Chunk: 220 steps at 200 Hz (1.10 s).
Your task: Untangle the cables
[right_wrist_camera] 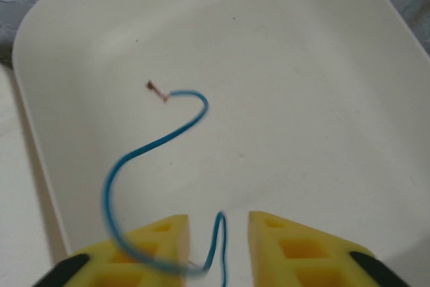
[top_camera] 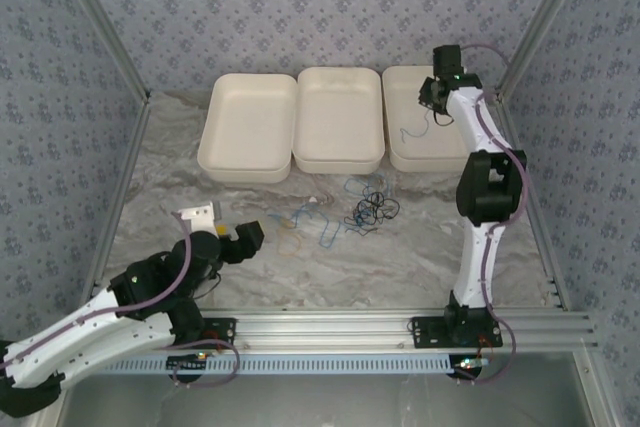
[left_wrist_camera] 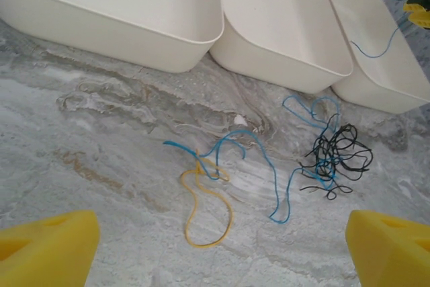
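Blue cable [right_wrist_camera: 156,144] is hanging between the right gripper [right_wrist_camera: 218,225]'s parted jaws, seemingly loose; left gripper [left_wrist_camera: 220,233] is gaping wide.

In the right wrist view the blue cable [right_wrist_camera: 144,152] is smeared by blur. Where it crosses one yellow finger [right_wrist_camera: 158,250] of the right gripper [right_wrist_camera: 218,225], whether it rests on that finger or hangs clear cannot be told. Both fingers are cut off by the bottom edge. In the left wrist view the left gripper [left_wrist_camera: 222,243] has its fingertips [left_wrist_camera: 47,247] cropped at the bottom corners, and the left tray [left_wrist_camera: 101,18] runs off the top and left edges. From above, the black cables [top_camera: 372,211] near the middle of the tabletop [top_camera: 420,257] are too small to tell which strand lies over which. The right arm [top_camera: 488,187] hides the near right corner of the right tray [top_camera: 410,117].
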Each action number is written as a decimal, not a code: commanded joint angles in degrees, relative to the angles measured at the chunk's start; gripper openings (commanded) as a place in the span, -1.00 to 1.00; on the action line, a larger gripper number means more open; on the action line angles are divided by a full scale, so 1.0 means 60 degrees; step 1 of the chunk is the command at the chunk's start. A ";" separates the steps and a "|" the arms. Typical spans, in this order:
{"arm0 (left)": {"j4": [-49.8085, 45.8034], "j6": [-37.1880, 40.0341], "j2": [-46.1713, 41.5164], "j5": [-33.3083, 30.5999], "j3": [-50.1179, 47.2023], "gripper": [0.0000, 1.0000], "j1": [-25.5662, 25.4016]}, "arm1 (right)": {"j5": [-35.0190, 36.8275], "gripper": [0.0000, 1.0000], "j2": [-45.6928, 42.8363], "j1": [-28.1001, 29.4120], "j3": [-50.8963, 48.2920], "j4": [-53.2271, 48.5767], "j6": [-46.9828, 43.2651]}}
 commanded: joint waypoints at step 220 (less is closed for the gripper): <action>0.4588 -0.1417 0.7234 0.4974 -0.0218 0.14 0.4492 | -0.0971 -0.26 -0.6081 0.8775 -1.0988 0.6016 0.2320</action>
